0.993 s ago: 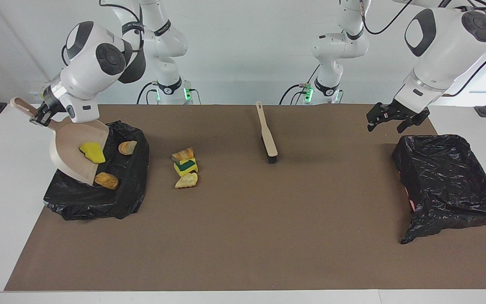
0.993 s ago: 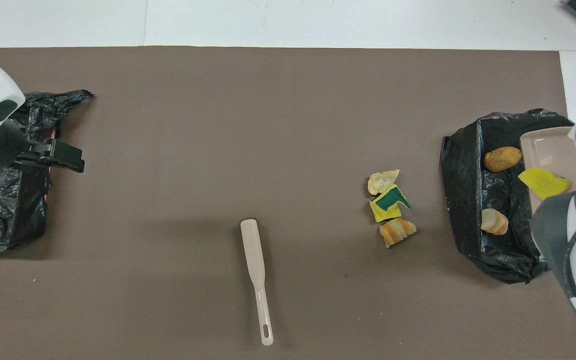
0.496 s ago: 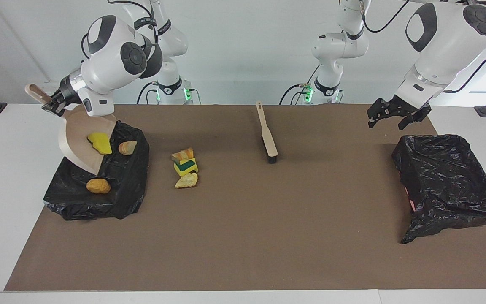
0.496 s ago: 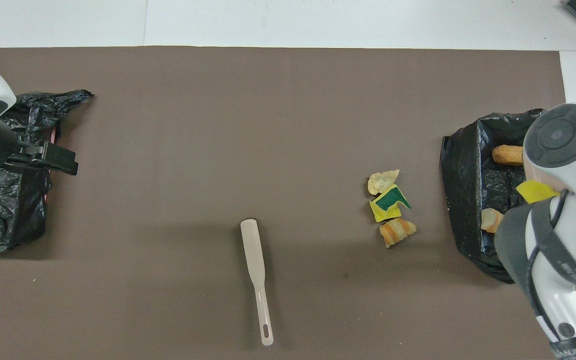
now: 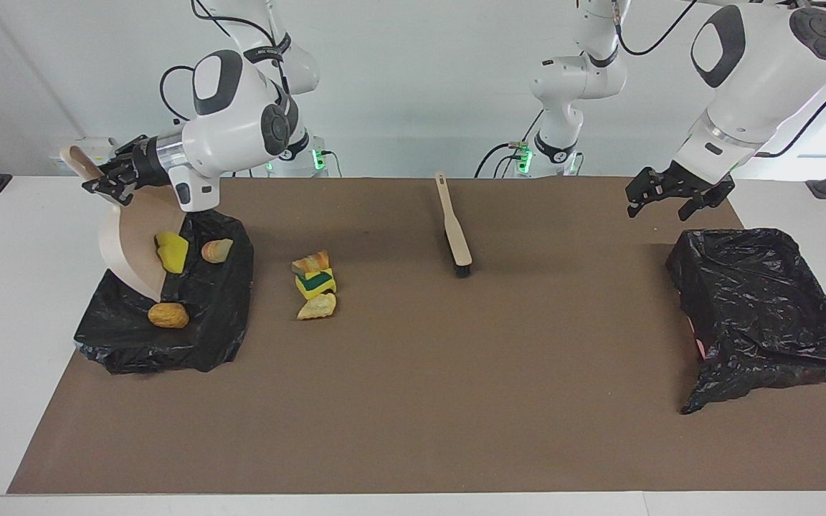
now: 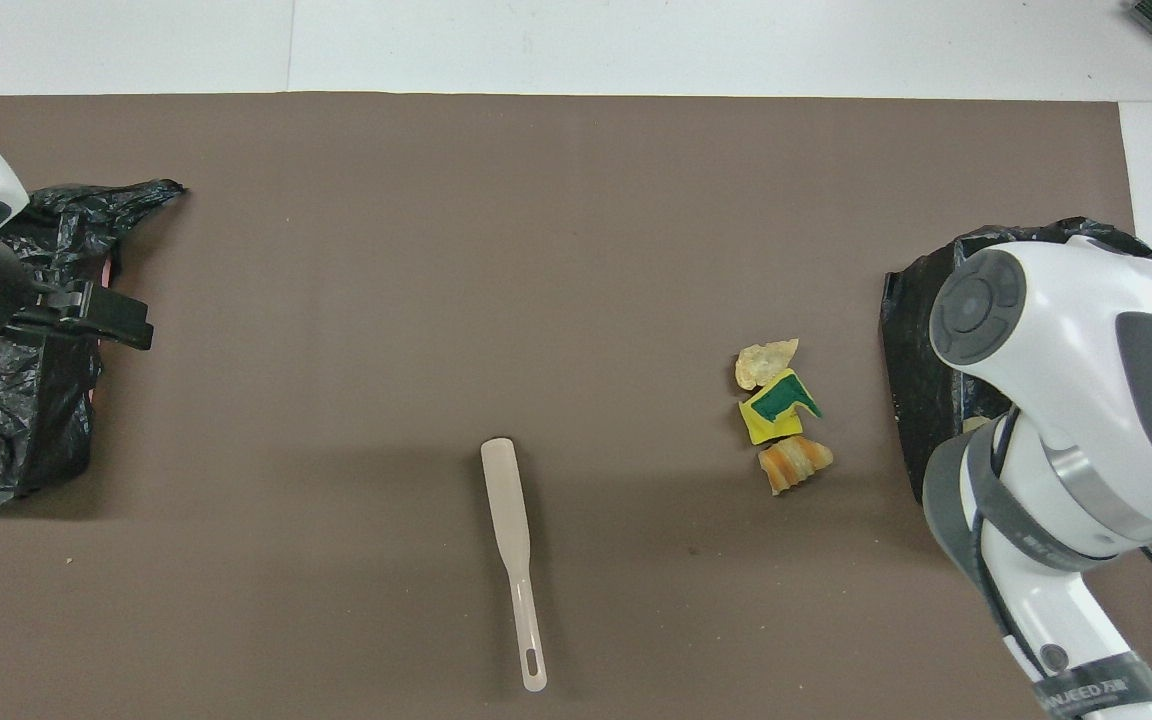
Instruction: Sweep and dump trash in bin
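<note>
Yellow sponge below right gripper

A beige brush lies on the brown mat.

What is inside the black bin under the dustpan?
Two bread chunks lie in the bin. A yellow sponge clings to the tilted dustpan, which hides anything beneath.
</note>
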You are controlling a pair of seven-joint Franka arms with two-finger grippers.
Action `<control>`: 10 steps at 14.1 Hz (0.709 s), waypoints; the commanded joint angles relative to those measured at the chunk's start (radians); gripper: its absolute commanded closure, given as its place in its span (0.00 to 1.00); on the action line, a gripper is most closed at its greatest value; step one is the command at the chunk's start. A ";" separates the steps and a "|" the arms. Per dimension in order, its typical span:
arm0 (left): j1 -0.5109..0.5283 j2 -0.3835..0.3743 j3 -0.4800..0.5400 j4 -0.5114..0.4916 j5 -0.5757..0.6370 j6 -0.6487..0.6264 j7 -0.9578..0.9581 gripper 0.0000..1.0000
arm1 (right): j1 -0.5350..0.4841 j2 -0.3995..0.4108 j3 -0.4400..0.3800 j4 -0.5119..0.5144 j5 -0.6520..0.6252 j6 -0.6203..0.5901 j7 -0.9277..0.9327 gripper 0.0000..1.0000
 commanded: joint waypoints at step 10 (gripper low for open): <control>0.005 -0.010 -0.003 0.012 0.071 -0.001 0.066 0.00 | 0.088 0.007 0.003 0.099 -0.068 -0.137 -0.005 1.00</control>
